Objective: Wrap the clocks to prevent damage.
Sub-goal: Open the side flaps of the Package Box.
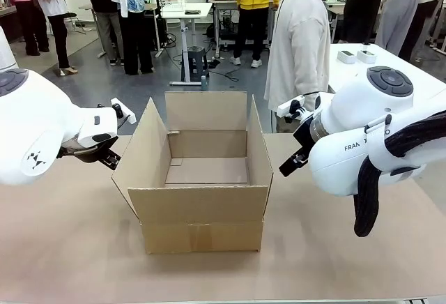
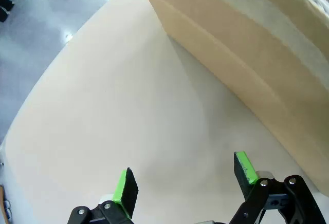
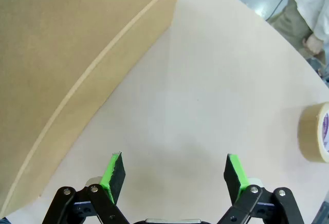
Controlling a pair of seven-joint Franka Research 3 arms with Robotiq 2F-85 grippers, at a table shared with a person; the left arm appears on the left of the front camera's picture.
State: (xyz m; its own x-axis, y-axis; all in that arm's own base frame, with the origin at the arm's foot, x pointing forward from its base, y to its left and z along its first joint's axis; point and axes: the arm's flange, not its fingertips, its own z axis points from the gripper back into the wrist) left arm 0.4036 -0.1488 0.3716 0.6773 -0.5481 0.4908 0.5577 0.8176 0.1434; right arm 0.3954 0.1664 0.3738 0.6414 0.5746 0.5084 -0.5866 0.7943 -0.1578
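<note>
Tan tabletop (image 1: 70, 262): matt, paper-like covering, bare along the near edge, which left working room in front of the box.
Cardboard box (image 1: 198, 210): stood at mid-tabletop with its flaps spread outward and its floor bare; it was probably set there to take wrapped goods.
Left jaws: spread wide and gripping nothing. The green pads (image 2: 125, 187) hung over bare tabletop just beside the box's left wall, and the left arm (image 1: 35, 119) came in low from the left edge.
Right jaws: equally wide and empty, with the pads (image 3: 114, 175) over bare tabletop beside the box's right wall. The right arm (image 1: 362, 130) mirrored the left, and together they looked like a waiting stance.
Tape roll (image 3: 316, 131): lay apparently toward the right edge, well apart from the box, likely there for fastening the wrapping.
Clocks: whereabouts could not be told.
Person (image 1: 300, 46): stood at the far edge, right of the box, in a white top.
Room: grey floor, a stool (image 1: 195, 63), white tables and other people standing beyond.
</note>
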